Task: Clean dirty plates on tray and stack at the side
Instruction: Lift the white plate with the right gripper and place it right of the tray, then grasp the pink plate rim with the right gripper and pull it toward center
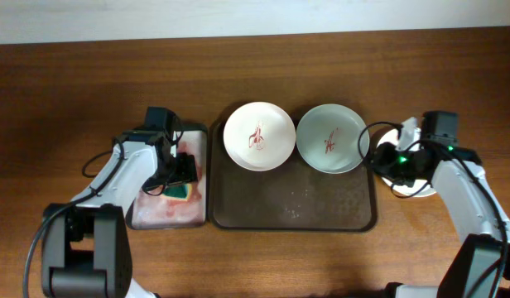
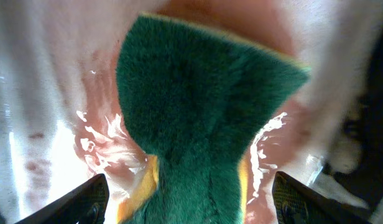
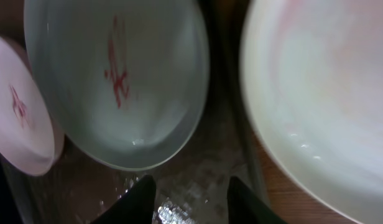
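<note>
L gripper [image 2: 190, 190]: jaws standing wide, gripping nothing; sponge [image 2: 198, 112] lying loose between fingers [image 2: 86, 200] on wet pink tray [image 1: 156, 212], prob. parked there for re-wetting. R gripper [image 3: 191, 194]: jaws sitting part open, empty, hovering over right rim of brown tray [image 1: 292, 207]. Third plate [image 3: 322, 112], clean-looking, resting on table [image 1: 255, 58] just right of that rim, prob. starting the stack. White plate [image 1: 258, 136] and mint plate [image 1: 333, 139] sitting side by side at far edge of brown tray, both showing red smears. Near half lying bare: room for approach.
</note>
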You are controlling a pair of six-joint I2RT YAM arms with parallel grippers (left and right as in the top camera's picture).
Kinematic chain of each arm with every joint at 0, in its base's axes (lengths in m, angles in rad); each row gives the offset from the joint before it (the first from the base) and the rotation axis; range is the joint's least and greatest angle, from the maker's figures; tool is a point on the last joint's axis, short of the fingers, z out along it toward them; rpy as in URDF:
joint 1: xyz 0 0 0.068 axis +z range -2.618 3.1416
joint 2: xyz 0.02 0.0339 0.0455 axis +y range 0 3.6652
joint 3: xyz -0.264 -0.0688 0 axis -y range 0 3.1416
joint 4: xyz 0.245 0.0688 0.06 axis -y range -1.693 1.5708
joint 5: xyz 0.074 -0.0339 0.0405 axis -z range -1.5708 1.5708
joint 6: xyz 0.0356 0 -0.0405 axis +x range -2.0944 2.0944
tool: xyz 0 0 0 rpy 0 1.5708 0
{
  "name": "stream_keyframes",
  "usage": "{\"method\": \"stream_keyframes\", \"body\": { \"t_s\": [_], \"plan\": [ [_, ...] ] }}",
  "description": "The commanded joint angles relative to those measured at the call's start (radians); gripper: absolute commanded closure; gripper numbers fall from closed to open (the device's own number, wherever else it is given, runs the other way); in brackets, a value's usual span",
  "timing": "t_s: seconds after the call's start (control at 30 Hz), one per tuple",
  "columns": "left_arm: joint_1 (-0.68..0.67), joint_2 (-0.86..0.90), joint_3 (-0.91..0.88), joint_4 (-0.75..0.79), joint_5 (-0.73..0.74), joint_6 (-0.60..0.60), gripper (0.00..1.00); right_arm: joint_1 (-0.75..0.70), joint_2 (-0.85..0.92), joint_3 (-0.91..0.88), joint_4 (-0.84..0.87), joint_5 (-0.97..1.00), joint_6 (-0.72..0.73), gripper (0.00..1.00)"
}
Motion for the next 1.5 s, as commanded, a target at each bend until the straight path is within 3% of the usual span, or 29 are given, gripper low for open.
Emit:
{"method": "stream_keyframes", "body": {
  "t_s": [0.0,0.03,0.1,0.13,0.17,0.23,0.27,0.47,0.53,0.57,0.6,0.63,0.7,0.93,1.03,1.1,1.2,1.3,1.47],
  "plan": [
    [0.003,0.043,0.0,-0.001,0.005,0.005,0.18,0.087,0.0,0.015,-0.01,0.081,-0.016,0.6],
    [0.003,0.054,0.0,-0.002,0.018,0.005,0.18,0.105,0.0,0.015,-0.01,0.089,-0.016,0.6],
    [0.003,0.072,-0.001,-0.012,0.051,0.005,0.45,0.133,0.0,0.015,-0.009,0.1,-0.016,0.6],
    [0.003,0.072,-0.001,-0.023,0.053,0.005,0.66,0.139,0.0,0.015,-0.009,0.1,-0.016,0.6],
    [0.003,0.072,-0.001,-0.029,0.053,0.005,0.71,0.14,0.0,0.015,-0.009,0.104,-0.015,0.6],
    [0.003,0.072,-0.001,-0.046,0.053,0.005,0.97,0.14,0.0,0.015,-0.009,0.103,-0.015,0.6],
    [0.003,0.072,-0.001,-0.048,0.053,0.005,1.0,0.14,0.0,0.015,-0.009,0.103,-0.015,0.6],
    [0.003,0.068,0.033,-0.073,0.045,0.006,0.99,0.141,0.0,0.015,-0.01,0.103,-0.016,0.6],
    [0.003,0.067,0.082,-0.113,0.044,0.006,0.81,0.156,0.0,0.017,-0.01,0.1,-0.043,0.6],
    [0.003,0.066,0.106,-0.12,0.045,0.006,0.49,0.177,0.0,0.026,-0.013,0.101,-0.061,0.59],
    [0.003,0.066,0.113,-0.118,0.045,0.006,0.27,0.202,0.0,0.039,-0.014,0.11,-0.065,0.58],
    [0.003,0.066,0.113,-0.116,0.045,0.006,0.2,0.223,0.0,0.052,-0.018,0.111,-0.065,0.56],
    [0.003,0.066,0.113,-0.112,0.045,0.006,0.18,0.317,0.0,0.078,0.004,0.111,-0.068,0.53],
    [0.003,0.067,0.069,-0.018,0.045,0.005,0.18,0.54,0.068,0.077,0.178,0.122,0.103,0.47],
    [0.003,0.067,0.032,0.055,0.045,0.005,0.22,0.593,0.094,0.077,0.232,0.126,0.102,0.47],
    [0.003,0.067,0.019,0.09,0.045,0.005,0.3,0.606,0.098,0.077,0.236,0.149,0.102,0.47],
    [0.003,0.068,0.019,0.114,0.045,0.005,0.72,0.606,0.098,0.077,0.232,0.148,0.102,0.47],
    [0.003,0.067,0.019,0.11,0.045,0.006,1.0,0.606,0.098,0.077,0.227,0.149,0.102,0.47],
    [0.003,0.048,0.043,0.066,0.042,0.014,1.0,0.606,0.098,0.077,0.228,0.175,0.102,0.47]
  ]
}}
